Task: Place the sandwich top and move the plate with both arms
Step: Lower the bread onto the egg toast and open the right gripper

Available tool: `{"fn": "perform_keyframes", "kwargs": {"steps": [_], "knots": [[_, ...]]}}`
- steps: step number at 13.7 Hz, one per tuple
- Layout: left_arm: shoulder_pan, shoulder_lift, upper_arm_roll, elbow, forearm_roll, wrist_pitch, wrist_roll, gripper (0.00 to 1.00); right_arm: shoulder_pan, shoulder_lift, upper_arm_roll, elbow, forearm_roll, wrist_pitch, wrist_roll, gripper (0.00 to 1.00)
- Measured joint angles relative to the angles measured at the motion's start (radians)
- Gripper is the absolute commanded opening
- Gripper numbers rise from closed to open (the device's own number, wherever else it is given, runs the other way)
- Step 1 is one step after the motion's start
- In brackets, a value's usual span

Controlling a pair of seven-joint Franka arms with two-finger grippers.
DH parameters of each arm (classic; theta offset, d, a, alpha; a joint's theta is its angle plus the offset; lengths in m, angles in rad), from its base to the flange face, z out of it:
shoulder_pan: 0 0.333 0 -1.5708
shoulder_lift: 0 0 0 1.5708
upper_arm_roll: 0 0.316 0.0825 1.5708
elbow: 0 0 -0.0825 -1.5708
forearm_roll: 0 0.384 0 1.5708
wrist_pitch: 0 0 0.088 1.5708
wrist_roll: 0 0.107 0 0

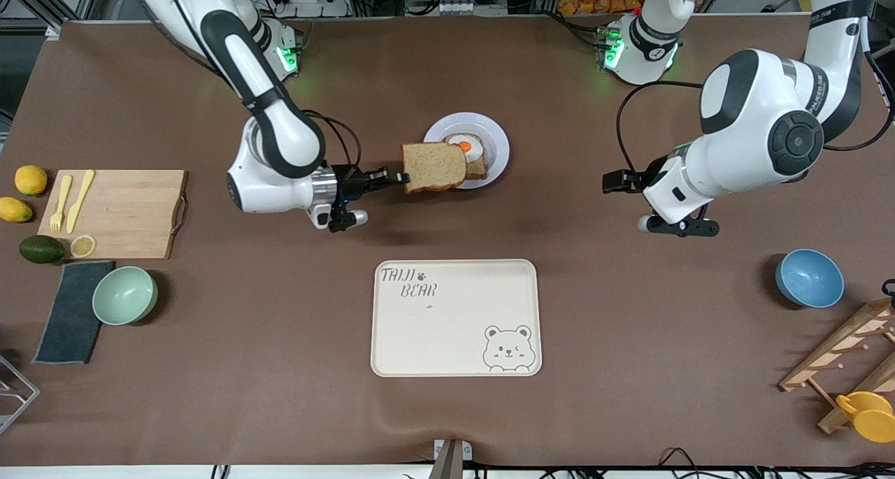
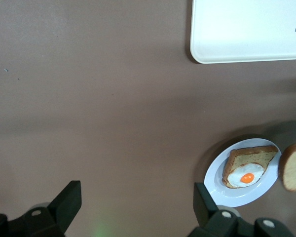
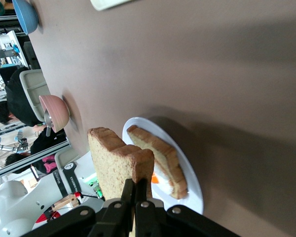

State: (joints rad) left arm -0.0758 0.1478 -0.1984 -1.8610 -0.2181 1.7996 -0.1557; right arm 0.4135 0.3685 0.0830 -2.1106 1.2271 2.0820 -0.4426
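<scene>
Front view: right hand (image 1: 400, 177) pinches speckled, round-topped sandwich top (image 1: 433, 167) over glossy round plate (image 1: 495, 140); left hand (image 1: 615, 182) wide.

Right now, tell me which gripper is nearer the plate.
Right. The right gripper holds the sandwich top over the plate edge; the left gripper hangs open, well off toward its own end.

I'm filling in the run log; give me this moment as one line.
right gripper: shut on sandwich top, over plate edge | egg slice: on plate | left gripper: open, waiting above bare table
</scene>
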Motion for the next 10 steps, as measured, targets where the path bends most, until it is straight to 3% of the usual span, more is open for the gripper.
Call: {"fn": "perform_keyframes", "kwargs": {"steps": [5,10], "knots": [[0.0,0.001,0.0,-0.002,0.0,0.0,0.0,1.0,0.106,0.0,0.0,-0.029,0.042,0.054,0.0,0.0],[0.0,0.002,0.0,-0.004,0.0,0.0,0.0,1.0,0.139,0.001,0.0,-0.059,0.043,0.108,-0.003,0.0]]}}
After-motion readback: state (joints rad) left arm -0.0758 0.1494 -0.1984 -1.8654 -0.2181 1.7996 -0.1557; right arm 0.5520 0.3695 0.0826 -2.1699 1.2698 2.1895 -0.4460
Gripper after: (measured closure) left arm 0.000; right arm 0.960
